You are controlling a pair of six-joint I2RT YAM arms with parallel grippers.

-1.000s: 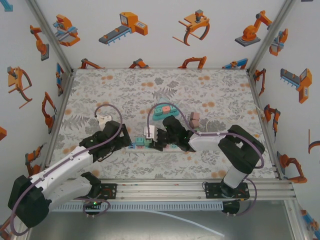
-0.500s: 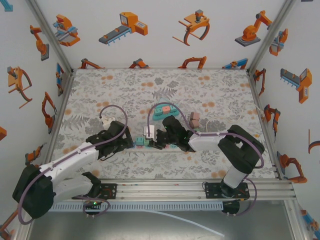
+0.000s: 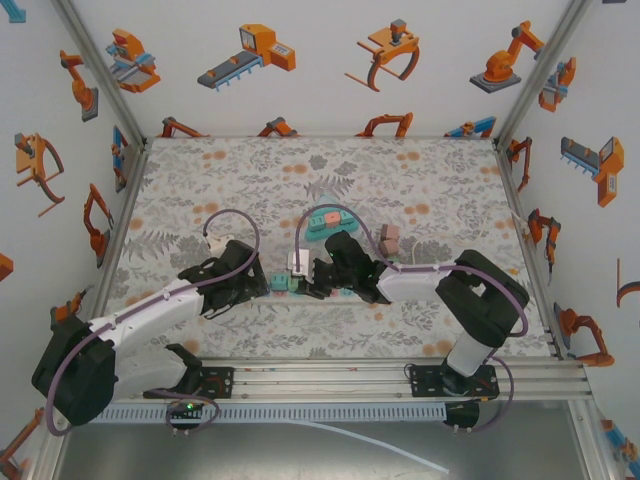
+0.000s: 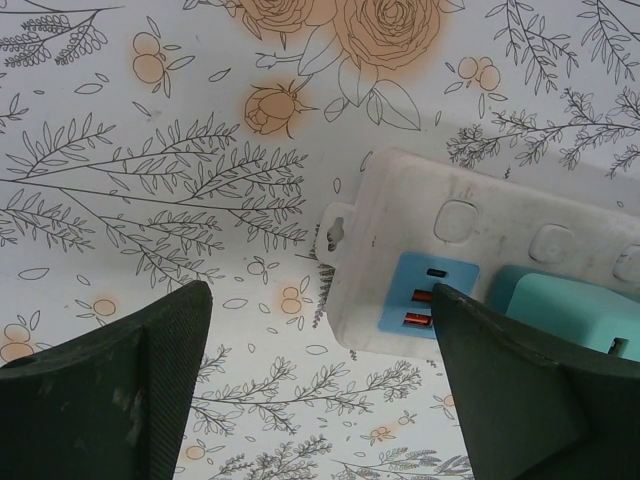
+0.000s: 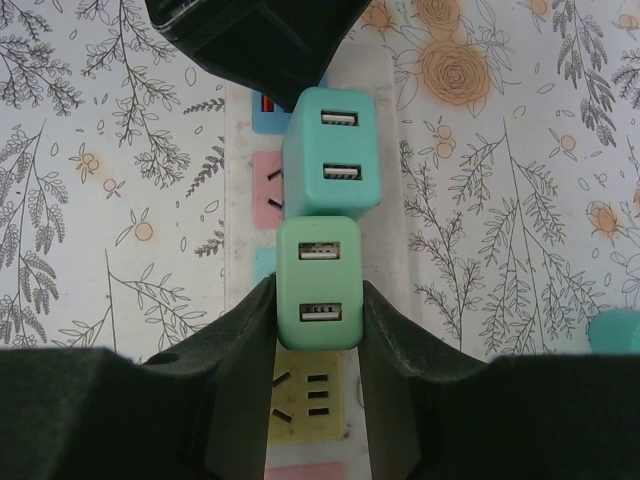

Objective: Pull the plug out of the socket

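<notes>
The right pincer clamps the green plug seated in the socket strip; the left pincer gapes open astride the strip's left end.

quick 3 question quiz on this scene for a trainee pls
1. True or false: the right pincer is clamped on the green plug.
2. What sits next to the green plug on the power strip? A) a teal plug B) a red plug C) nothing
3. Fill in: the jaws of the left pincer stand ____ at the strip's end.
Key: 1 true; 2 A; 3 open.
</notes>
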